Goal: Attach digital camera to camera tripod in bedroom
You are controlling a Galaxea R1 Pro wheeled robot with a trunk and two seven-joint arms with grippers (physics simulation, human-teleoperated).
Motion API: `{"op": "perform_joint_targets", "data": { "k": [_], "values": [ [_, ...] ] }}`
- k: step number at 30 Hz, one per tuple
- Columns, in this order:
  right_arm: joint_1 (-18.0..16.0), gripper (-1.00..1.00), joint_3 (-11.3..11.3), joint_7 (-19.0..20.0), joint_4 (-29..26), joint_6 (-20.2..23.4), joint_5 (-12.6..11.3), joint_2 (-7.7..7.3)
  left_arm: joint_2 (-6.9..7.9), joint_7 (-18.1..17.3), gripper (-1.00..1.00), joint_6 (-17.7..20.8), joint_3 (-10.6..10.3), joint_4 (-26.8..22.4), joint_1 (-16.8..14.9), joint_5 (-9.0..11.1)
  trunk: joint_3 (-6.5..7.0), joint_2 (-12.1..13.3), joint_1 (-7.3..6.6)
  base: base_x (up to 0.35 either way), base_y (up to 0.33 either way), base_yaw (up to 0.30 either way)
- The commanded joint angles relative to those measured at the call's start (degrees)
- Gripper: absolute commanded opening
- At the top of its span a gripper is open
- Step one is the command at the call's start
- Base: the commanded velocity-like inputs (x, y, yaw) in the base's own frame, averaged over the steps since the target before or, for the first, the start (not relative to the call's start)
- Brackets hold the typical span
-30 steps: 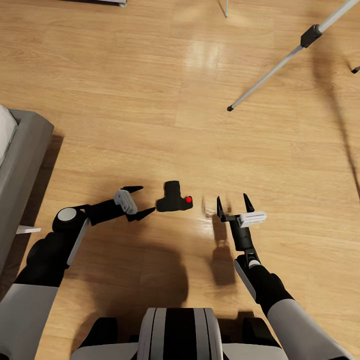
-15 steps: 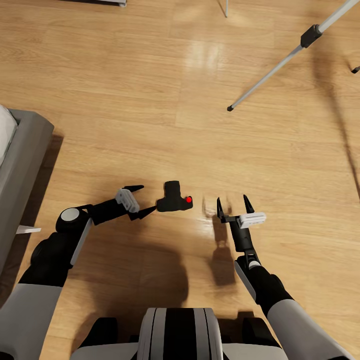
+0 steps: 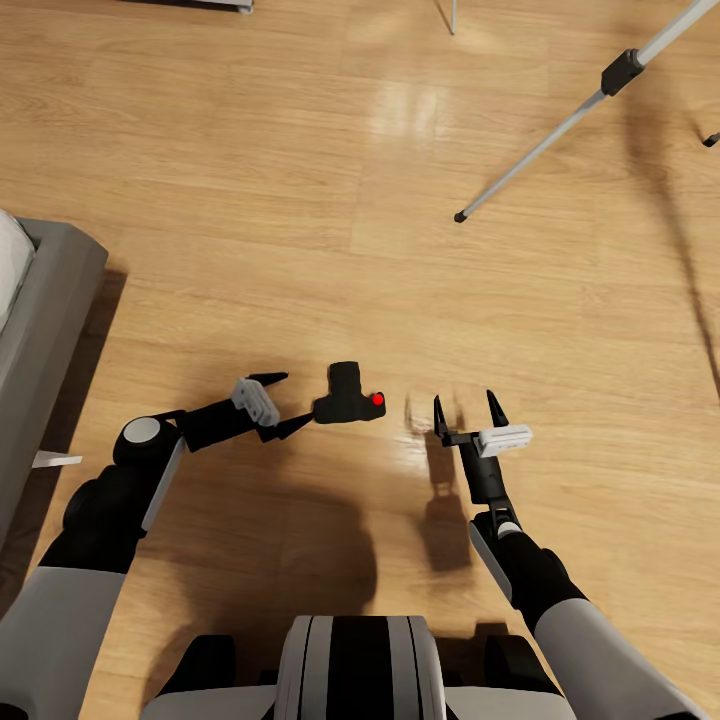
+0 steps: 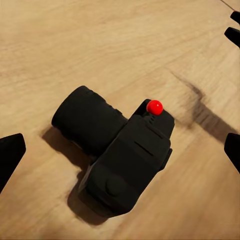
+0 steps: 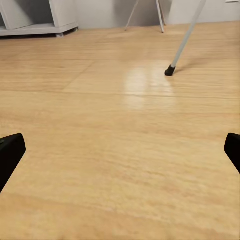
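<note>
1 digital camera (image 3: 349, 396), 1 camera tripod (image 3: 560, 130) w/ 2 feet visible, 2 grippers, 1 bed frame (image 3: 45, 320), 1 shelf unit (image 5: 37, 20).

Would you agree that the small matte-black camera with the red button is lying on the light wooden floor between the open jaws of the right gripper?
Not quite: it is the left gripper, not the right. The head view shows the small matte-black camera with the red button lying on the light wooden floor just off the left gripper's open jaws, and the left wrist view frames it between them. The right gripper is open over bare floor.
</note>
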Motion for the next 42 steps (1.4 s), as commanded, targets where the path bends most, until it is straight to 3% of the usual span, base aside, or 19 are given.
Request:
{"op": "perform_joint_targets", "data": {
  "k": [1,20,29,42],
  "values": [
    [0.0,1.0,0.4,-0.1,0.0,-0.2,-0.6,-0.08,0.02,-0.2,1.0,0.5,0.0,0.0,0.0,-0.1,-0.03,0.0,-0.01,0.0,0.0,0.0],
    [0.0,1.0,0.3,-0.1,0.0,-0.2,-0.6,-0.08,0.13,-1.2,1.0,0.4,-0.8,0.4,0.0,-0.1,-0.03,0.0,-0.01,0.0,0.0,0.0],
    [0.0,1.0,0.3,-0.1,0.1,-0.2,-0.6,-0.08,0.45,-1.3,1.0,0.1,-1.7,4.3,0.0,-0.1,-0.03,0.0,-0.01,0.0,0.0,0.0],
    [0.0,1.0,0.3,0.0,0.1,-0.2,-0.6,-0.08,0.55,-1.3,1.0,-6.1,-1.8,7.1,-0.1,-0.2,-0.03,0.0,-0.01,0.0,0.0,0.0]
  ]
}}
